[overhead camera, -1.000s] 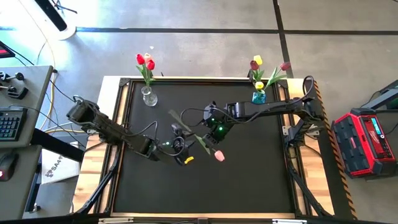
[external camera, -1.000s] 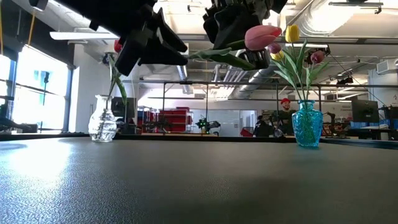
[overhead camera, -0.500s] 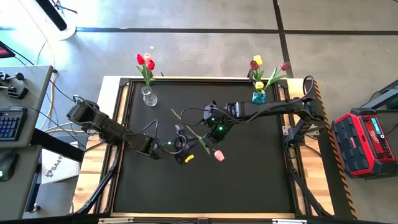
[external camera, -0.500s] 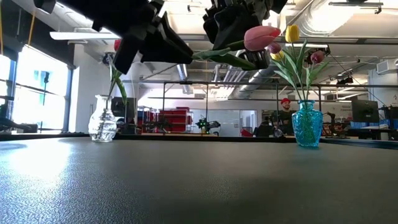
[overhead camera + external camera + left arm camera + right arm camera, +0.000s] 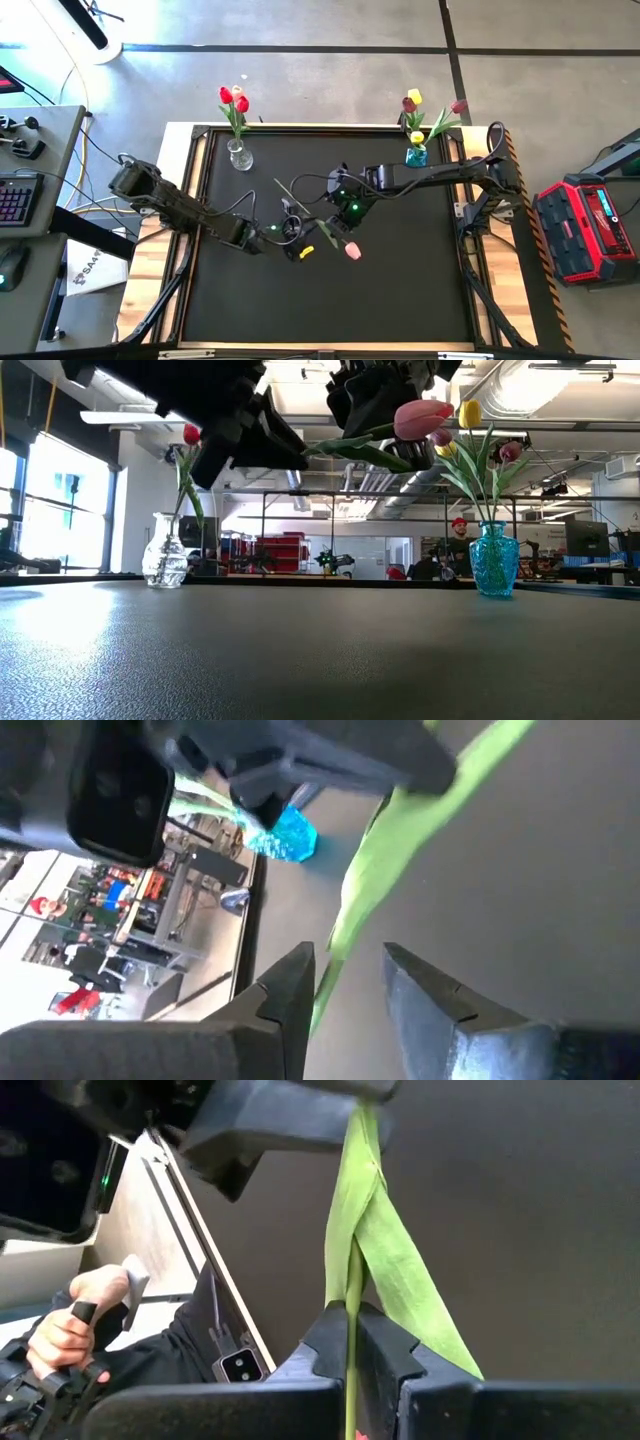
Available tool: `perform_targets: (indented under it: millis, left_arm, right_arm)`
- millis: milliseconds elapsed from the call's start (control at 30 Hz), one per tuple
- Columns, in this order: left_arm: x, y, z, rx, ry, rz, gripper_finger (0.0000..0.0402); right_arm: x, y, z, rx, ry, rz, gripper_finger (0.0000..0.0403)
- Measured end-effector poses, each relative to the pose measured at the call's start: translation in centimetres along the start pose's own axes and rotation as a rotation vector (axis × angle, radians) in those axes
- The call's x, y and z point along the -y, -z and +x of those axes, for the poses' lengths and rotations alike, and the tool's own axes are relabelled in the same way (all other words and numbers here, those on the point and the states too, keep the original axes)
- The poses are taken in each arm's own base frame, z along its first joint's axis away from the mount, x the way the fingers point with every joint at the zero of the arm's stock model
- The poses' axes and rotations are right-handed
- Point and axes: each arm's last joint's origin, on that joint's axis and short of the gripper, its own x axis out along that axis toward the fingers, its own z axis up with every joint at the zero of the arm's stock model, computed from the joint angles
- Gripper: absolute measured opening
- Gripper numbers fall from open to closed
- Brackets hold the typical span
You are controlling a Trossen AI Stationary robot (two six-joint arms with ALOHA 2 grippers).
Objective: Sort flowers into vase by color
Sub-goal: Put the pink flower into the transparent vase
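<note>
A pink tulip, head (image 5: 352, 251) (image 5: 422, 418) and long green stem (image 5: 300, 205), hangs above the table's middle, with my right gripper (image 5: 335, 222) (image 5: 353, 1342) shut on it. My left gripper (image 5: 303, 224) (image 5: 345, 995) is open farther up the stem. Its fingers stand on either side of the stem (image 5: 330, 955), which runs close beside one finger (image 5: 290, 995). A clear vase (image 5: 238, 155) at the far left holds red tulips (image 5: 233, 98). A blue vase (image 5: 416, 155) at the far right holds yellow and maroon flowers (image 5: 412, 102). My right gripper pinches the pink tulip's stem (image 5: 351, 1305) between its two fingers, near the leaf base and closer to the head end. The fingers slant down from the table's right side and lie across the stem. The tulip is lifted clear of the table and lies roughly level.
The black mat (image 5: 400, 290) is bare on its near half. A person's hand (image 5: 70, 1330) holding a control grip shows beyond the table's edge in the right wrist view. A red case (image 5: 590, 225) stands off the table's right side.
In the low view my left gripper's fingers have drawn closer together around the pink tulip's stem, and the gripper has turned slightly. The tulip and my right gripper have kept still.
</note>
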Motion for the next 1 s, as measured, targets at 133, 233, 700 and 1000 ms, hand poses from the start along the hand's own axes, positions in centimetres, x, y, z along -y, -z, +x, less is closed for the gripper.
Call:
perform_targets:
  millis: [133,233,700,1000]
  left_arm:
    - [0.1,0.3,0.4,-0.012,0.002,0.004,0.0101]
    - [0.4,0.3,0.5,-0.014,0.011,0.014,0.0081]
    - [-0.1,0.9,1.2,-0.031,0.036,-0.133,0.0002]
    - [-0.5,1.3,1.7,-0.016,0.099,-0.234,0.0001]
  right_arm:
    - [0.0,0.0,0.0,0.0,0.0,-0.001,0.0]
    - [0.0,0.0,0.0,0.007,0.008,-0.007,0.0]
    - [-1.6,-0.6,-0.6,0.137,0.035,-0.207,0.0037]
    - [-4.6,0.6,-2.8,0.222,0.278,-0.346,0.0096]
